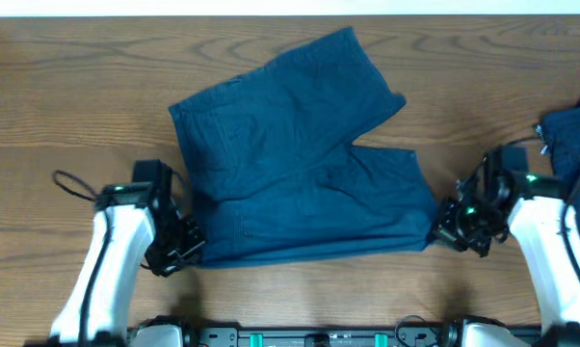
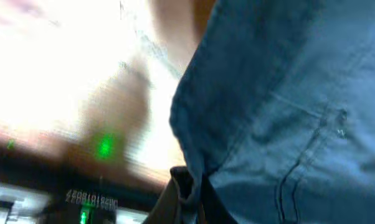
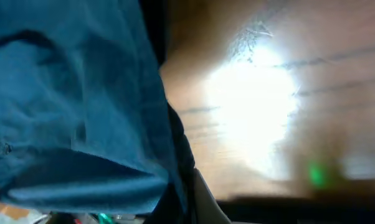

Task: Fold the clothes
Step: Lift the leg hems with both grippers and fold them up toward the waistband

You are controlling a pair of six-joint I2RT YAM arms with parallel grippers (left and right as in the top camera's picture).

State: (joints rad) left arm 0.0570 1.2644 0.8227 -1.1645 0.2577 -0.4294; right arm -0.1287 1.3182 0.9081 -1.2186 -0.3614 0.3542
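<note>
Closest to you, both pincers are holding up the near edge of the dark navy-blue denim-like shorts (image 1: 290,164), which otherwise lie flat on the brown wood-grain tabletop (image 1: 68,106), roughly mid-table. The left pincer (image 1: 179,249) is pressed together on the near-left corner. Its wrist view shows cloth bunched right at the fingers, so I'd call that a pinch on the shorts. The right pincer (image 1: 442,226) is likewise clamped on the near-right corner, at the hem of the nearer leg.

The thing to keep in mind: that near edge runs left to right between your two pincers, and the whole body of the shorts lies beyond them, toward the far side. Each arm has its own corner, so neither is nearer. My guess is the next move carries the near edge up and over toward the far edge, both arms together so it doesn't skew.

Farther back, the other leg angles off to the far right. At the right edge sits a second dark navy cloth garment (image 1: 571,135), apart from the shorts.
</note>
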